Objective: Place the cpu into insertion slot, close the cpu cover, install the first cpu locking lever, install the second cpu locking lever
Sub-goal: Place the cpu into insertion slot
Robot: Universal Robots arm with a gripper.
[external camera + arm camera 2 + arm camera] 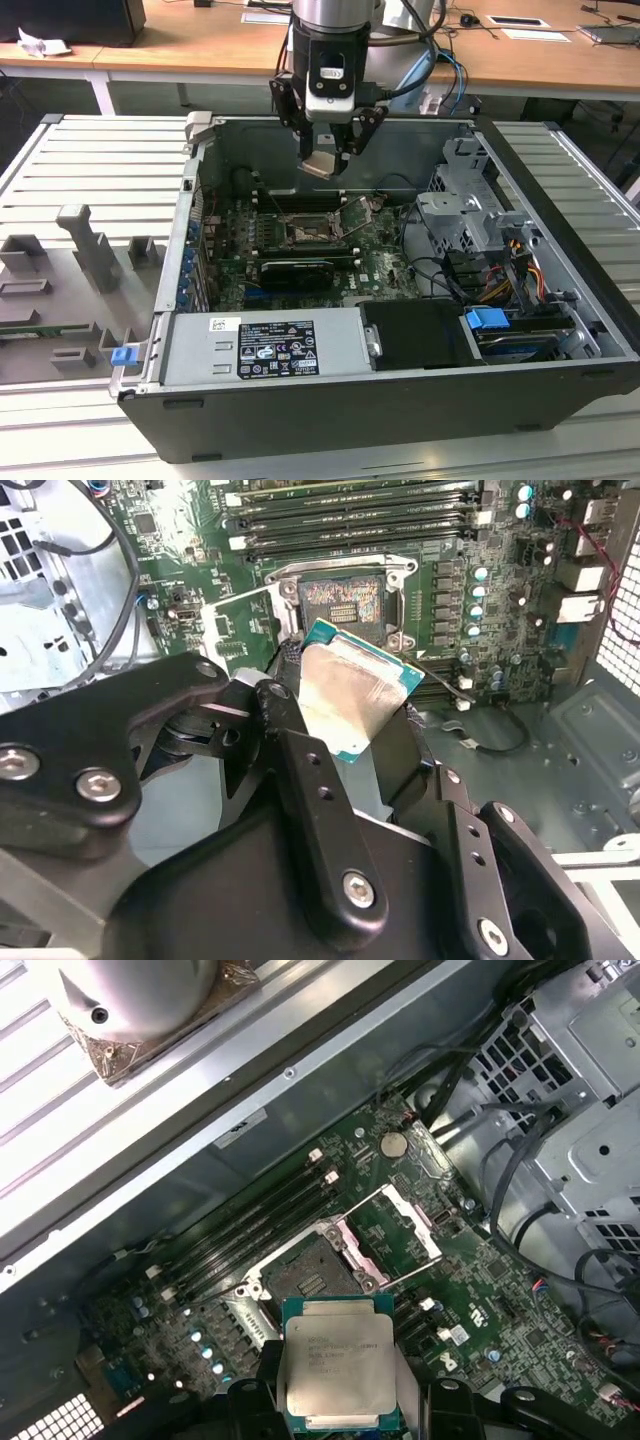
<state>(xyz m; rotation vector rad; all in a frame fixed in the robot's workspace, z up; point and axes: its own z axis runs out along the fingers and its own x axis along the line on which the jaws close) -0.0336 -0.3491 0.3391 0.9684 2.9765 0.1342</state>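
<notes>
Both wrist views well above insertion slot [340, 602] [310, 1278]

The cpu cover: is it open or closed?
Open. The cpu cover is swung away from the insertion slot, whose dark contact field lies bare.

This looks like a robotics lab. Below the claw [322, 160] an opened PC case [300, 425] lies on a ribbed metal bench [90, 160], with grey fixture blocks [95, 245] on it well to the exterior view's left of the claw. Beyond the claw stand wooden desks [200, 45] strewn with papers [530, 34].
</notes>
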